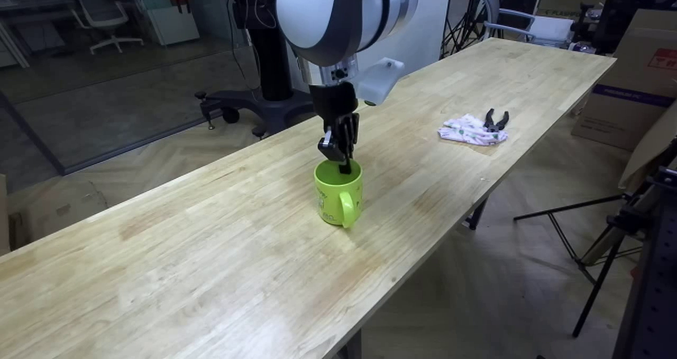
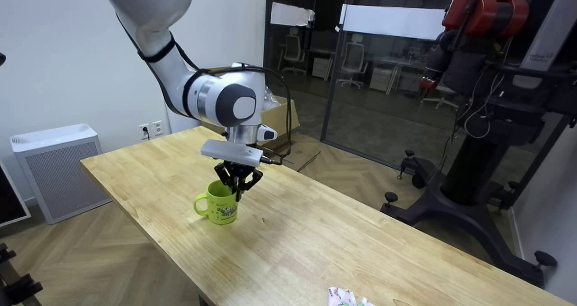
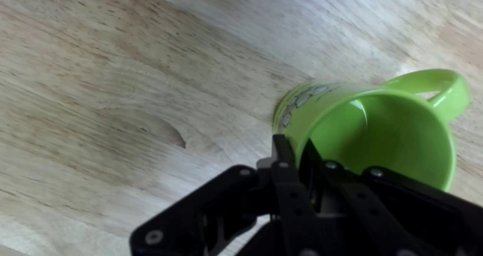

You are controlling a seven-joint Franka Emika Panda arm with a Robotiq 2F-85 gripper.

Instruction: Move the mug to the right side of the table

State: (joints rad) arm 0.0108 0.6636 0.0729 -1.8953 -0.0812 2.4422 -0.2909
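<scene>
A lime-green mug [image 1: 329, 204] with printed drawings stands upright on the long wooden table [image 1: 211, 232]. It shows in both exterior views [image 2: 220, 210] and in the wrist view [image 3: 328, 109]. Its handle points away from my gripper's side of the rim. My gripper [image 3: 296, 150] points down at the rim, with one finger inside the mug and one outside. The fingers are close together and pinch the mug's wall between them. In an exterior view, the gripper [image 2: 236, 192] sits at the rim opposite the handle. The lower end of the inner finger is partly hidden by the wall.
A white patterned cloth [image 1: 468, 130] lies farther along the table, with black-handled pliers [image 1: 495, 121] on it. The cloth's edge shows in an exterior view [image 2: 345, 298]. Another robot on a wheeled base [image 2: 469, 198] stands beyond the table's long edge.
</scene>
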